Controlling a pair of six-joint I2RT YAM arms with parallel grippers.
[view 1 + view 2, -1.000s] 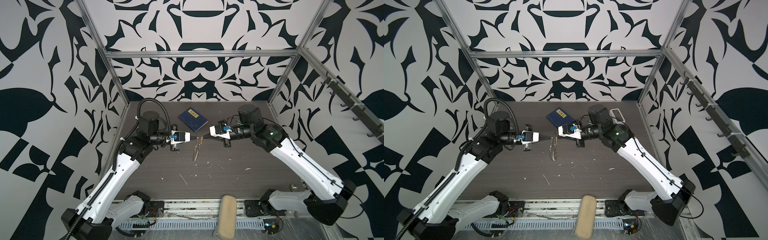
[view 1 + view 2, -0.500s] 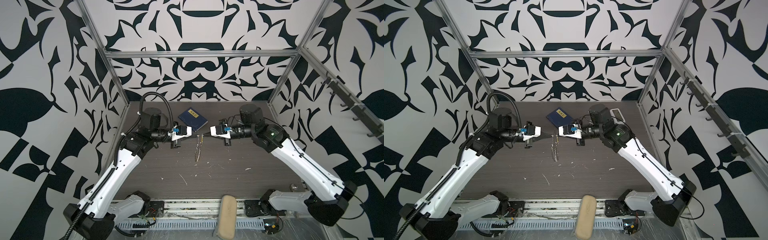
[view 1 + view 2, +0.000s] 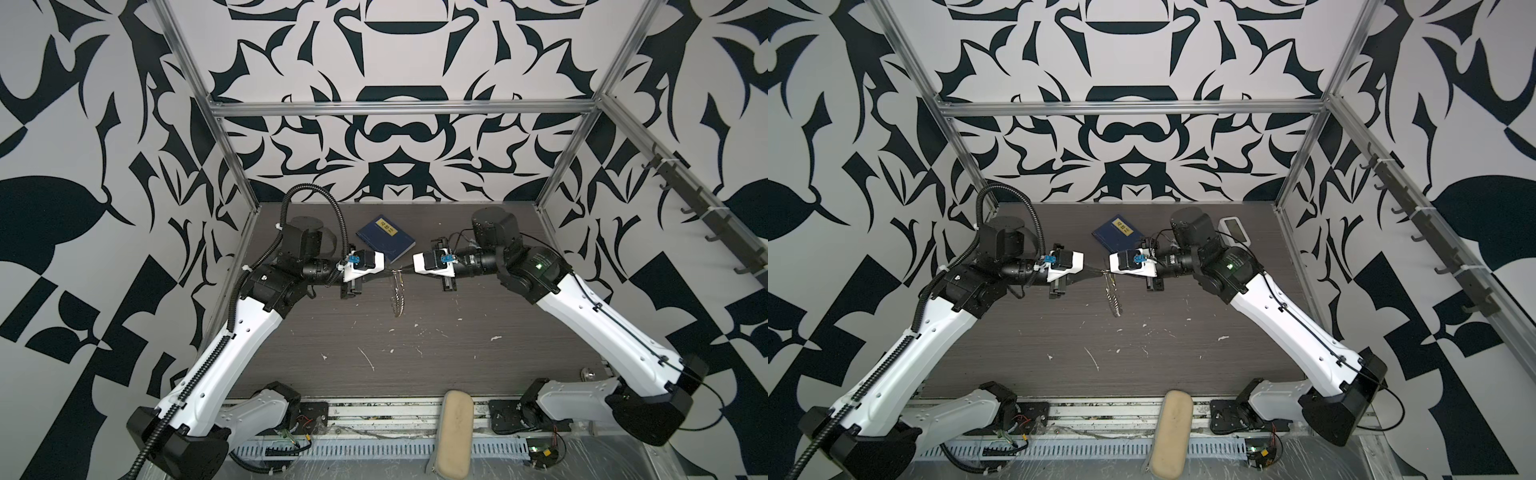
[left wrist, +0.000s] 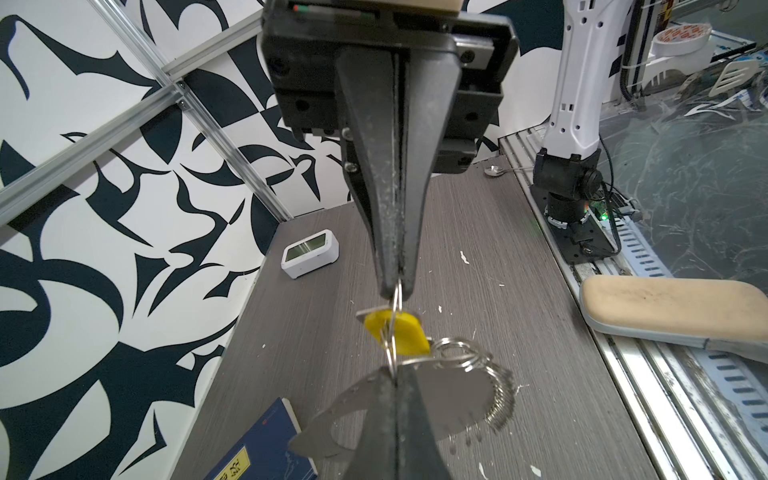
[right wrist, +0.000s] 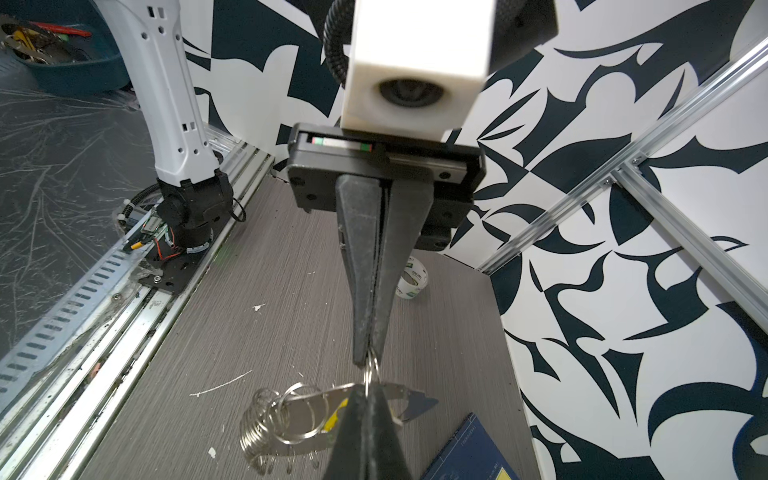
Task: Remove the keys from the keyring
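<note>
Both grippers meet tip to tip above the table's middle. My left gripper (image 4: 395, 372) and my right gripper (image 5: 368, 388) are each shut on the same thin wire loop of the keyring (image 4: 394, 332), which spans the short gap between them. From that loop hang the keys: a yellow tag (image 4: 405, 332) and a flat silver blade (image 4: 453, 395). A bunch of small silver rings (image 5: 270, 419) hangs alongside. In both top views the bundle (image 3: 397, 295) (image 3: 1113, 296) dangles below the two tips. The yellow tag (image 5: 336, 415) is in plain view just below the fingertips.
A blue book (image 3: 386, 239) lies just behind the grippers. A white device (image 3: 1235, 228) sits at the back right and a tape roll (image 5: 413, 278) at the back left. A beige pad (image 3: 455, 432) lies across the front rail. White flecks dot the table.
My left gripper has turned slightly, and the hanging bundle has shifted a little to the right. Both grippers stay shut on the loop.
</note>
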